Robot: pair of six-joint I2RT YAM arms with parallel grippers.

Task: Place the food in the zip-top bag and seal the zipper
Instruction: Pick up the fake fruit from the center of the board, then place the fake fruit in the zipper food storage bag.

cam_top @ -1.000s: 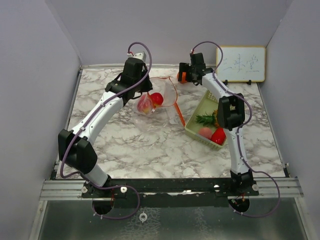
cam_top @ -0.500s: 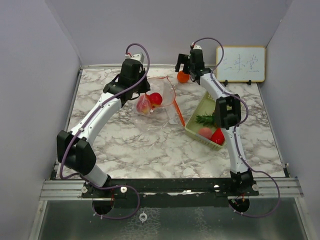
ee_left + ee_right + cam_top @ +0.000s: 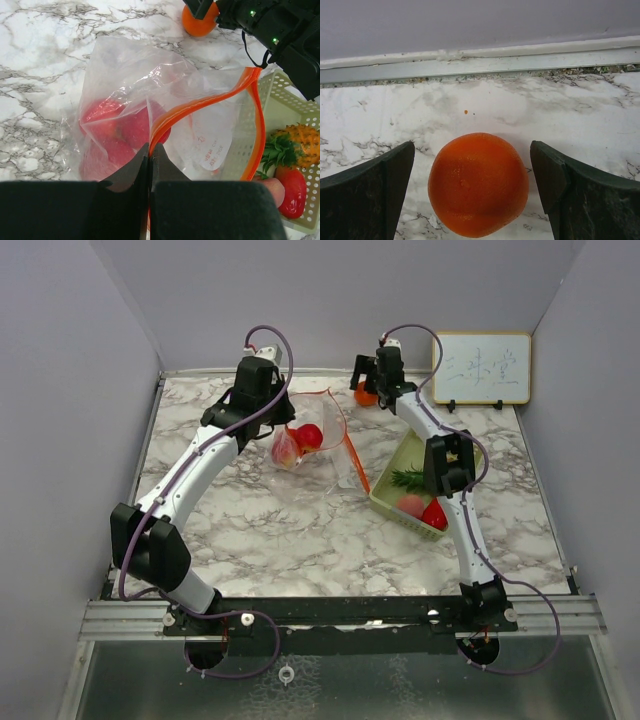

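A clear zip-top bag with an orange zipper lies at the back middle of the marble table. Inside it are a red apple and a pink peach. My left gripper is shut on the bag's orange rim and holds that edge up; in the top view the left gripper sits at the bag's left side. An orange rests on the table near the back wall. My right gripper is open, one finger on each side of the orange without touching it.
A pale mesh basket right of the bag holds a pineapple, a pink fruit and a red pepper. A whiteboard leans on the back wall at the right. The back wall's rail runs just beyond the orange.
The right arm has reached further back and now straddles the orange. The left gripper has shifted slightly left, still shut on the bag's rim.
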